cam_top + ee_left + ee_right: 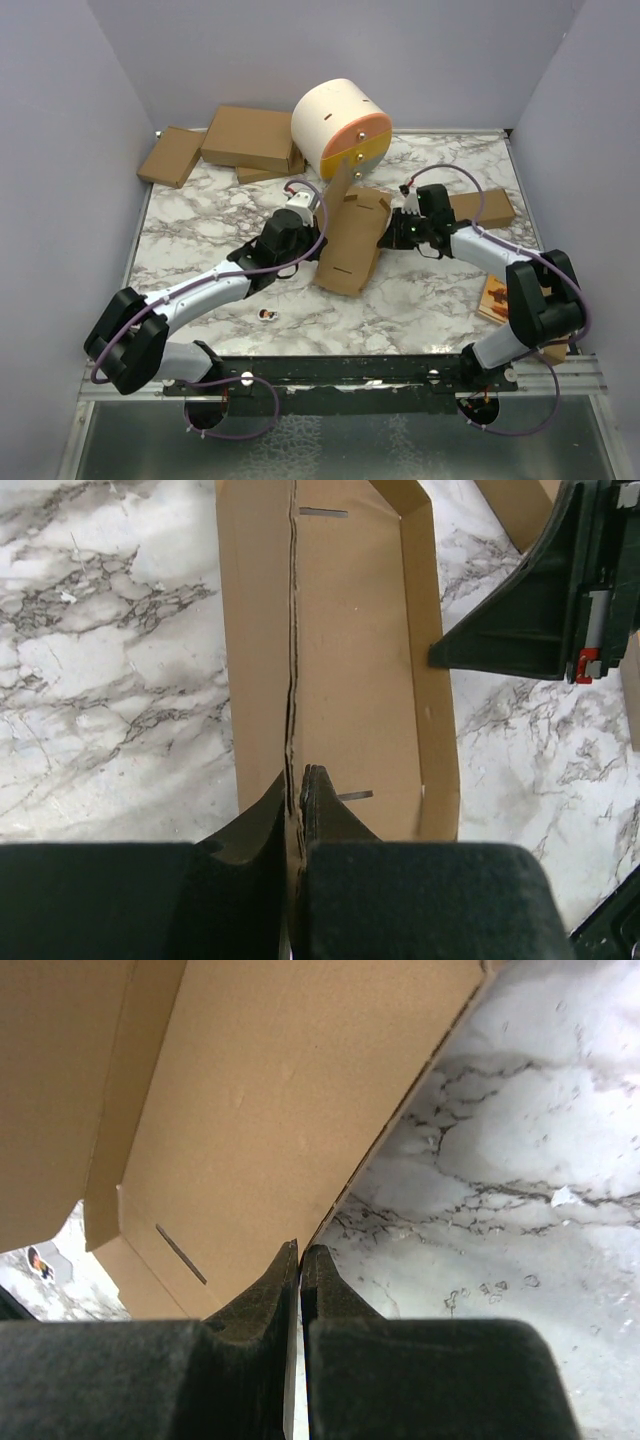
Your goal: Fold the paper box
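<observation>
The paper box point(350, 240) is a brown die-cut sheet lying mid-table, partly folded, with side walls raised and one flap standing at the back. My left gripper point(318, 213) is at its left side. In the left wrist view it point(298, 772) is shut on the upright wall's edge, which runs away from the jaws across the box panel point(350, 660). My right gripper point(390, 232) is at the box's right edge. In the right wrist view it point(300, 1247) is shut, and the tilted panel's point(270, 1100) edge comes down into the fingertips.
A white and orange cylinder point(340, 125) stands just behind the box. Brown cartons point(250, 137) point(172, 156) lie at the back left and another point(485, 208) sits behind the right arm. A small sticker point(265, 315) and an orange item point(495, 297) lie near the front. The right arm's wrist point(560, 610) shows in the left wrist view.
</observation>
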`<move>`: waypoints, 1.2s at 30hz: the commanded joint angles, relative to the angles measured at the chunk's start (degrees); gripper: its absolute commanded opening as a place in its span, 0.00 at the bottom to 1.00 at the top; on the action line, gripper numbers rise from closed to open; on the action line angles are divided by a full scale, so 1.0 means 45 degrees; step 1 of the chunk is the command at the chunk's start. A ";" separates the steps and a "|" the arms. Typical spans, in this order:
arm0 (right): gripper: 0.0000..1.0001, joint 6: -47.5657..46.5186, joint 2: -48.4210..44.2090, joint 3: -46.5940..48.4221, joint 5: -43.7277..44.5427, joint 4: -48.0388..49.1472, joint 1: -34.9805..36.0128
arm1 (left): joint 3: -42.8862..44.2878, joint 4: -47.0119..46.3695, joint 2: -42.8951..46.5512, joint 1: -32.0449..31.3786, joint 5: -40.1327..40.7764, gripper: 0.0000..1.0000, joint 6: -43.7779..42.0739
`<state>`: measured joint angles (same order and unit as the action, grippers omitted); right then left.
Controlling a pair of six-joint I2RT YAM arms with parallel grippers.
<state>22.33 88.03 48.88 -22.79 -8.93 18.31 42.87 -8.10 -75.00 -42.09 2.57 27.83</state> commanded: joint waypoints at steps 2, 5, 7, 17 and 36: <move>0.01 -0.0041 0.0750 -0.0133 -0.0522 0.0978 0.0807 | -0.0296 -0.0395 -0.0196 -0.0293 -0.1473 0.00 0.0673; 0.01 -0.0010 0.1045 -0.0163 -0.0337 0.1130 0.1083 | -0.0307 -0.0606 -0.0403 -0.0285 -0.1599 0.00 0.0673; 0.01 -0.0035 0.1071 -0.0244 -0.0289 0.1226 0.1196 | -0.0237 -0.0639 -0.0466 -0.0281 -0.1752 0.00 0.0598; 0.07 0.0094 0.1253 -0.0427 -0.0791 0.1781 0.1381 | -0.0198 -0.0567 -0.0710 -0.0291 -0.2343 0.00 0.0499; 0.25 0.0041 0.1360 -0.0545 -0.1775 0.2029 0.1381 | -0.0260 -0.0230 -0.0505 -0.0295 -0.2383 0.00 0.0296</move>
<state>22.81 94.32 45.45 -25.63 -2.17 22.94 41.43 -8.05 -77.80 -42.13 -2.02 28.29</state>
